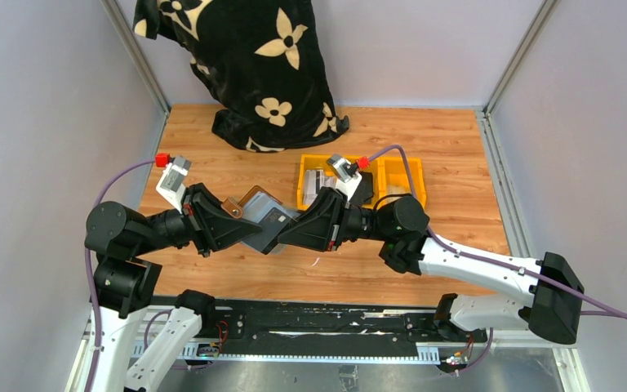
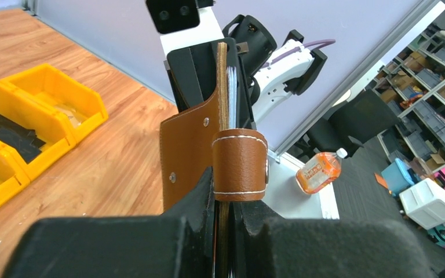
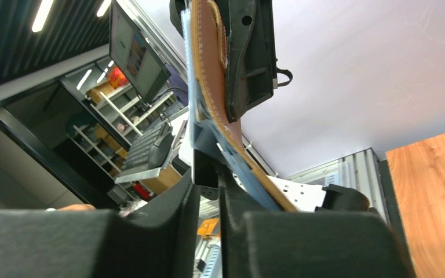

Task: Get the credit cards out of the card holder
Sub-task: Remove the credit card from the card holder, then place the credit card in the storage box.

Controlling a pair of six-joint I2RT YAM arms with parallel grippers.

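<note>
Just in front of the yellow bins (image 1: 400, 167), held up off the table (image 1: 457, 131) as far as the wrist views suggest, the card holder (image 1: 255, 198) sits between the two arms, nearer the bins' left end than their right. The left gripper (image 2: 223, 217) is clamped tight on the holder's lower edge. The brown wallet therefore stands edge-on to that wrist camera, with its closing tab (image 2: 239, 165) curled over the near side and its front flap swung out toward the bins. Pale edges of the credit cards (image 2: 232, 95) show in the mouth of the sleeves, on the side of the holder away from the bins (the bins hold dark and pale scraps of their own, too small to identify). The right gripper (image 3: 208, 202) meets the holder from the opposite side, its fingers drawn almost together about a dark card's corner poking from the sleeve. Whether they truly pinch it or merely flank it, I cannot tell.

By my reading, the step in hand is an extraction, with one arm bracing the holder while the other takes hold of a card. The next move calls for a sure pinch on the card alone, not the leather. After that comes a straight pull along the sleeve while the left grip holds firm. A skewed pull would likely jam the card or twist the holder loose.
</note>
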